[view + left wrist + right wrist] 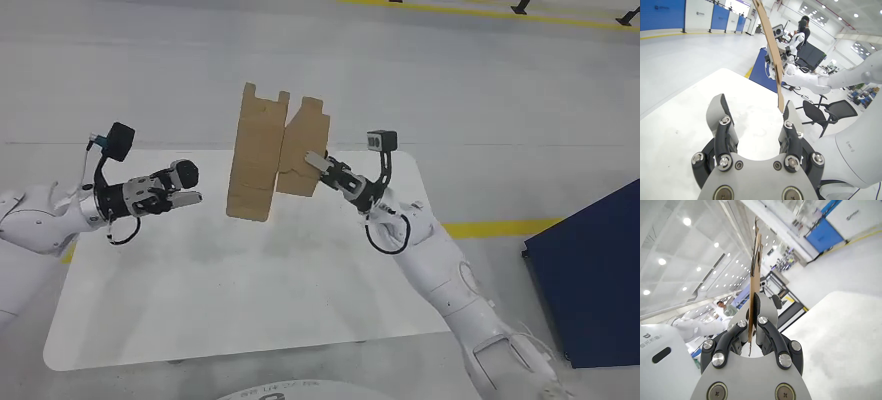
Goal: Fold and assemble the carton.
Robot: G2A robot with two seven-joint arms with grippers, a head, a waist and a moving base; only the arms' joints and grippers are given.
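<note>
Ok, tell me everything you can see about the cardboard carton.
The carton is plain brown corrugated cardboard, not yet assembled: a flattened sheet with two panels side by side, meeting at a crease, and notched flaps along the top. It stands upright over the white table. The right tool is shut on one side edge. The open left tool sits apart on the other side, not touching it.

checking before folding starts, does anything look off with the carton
The carton is a flat, unopened sheet, pinched at one edge by the right gripper. Its far edge looks ragged, with layers splaying apart.
</note>
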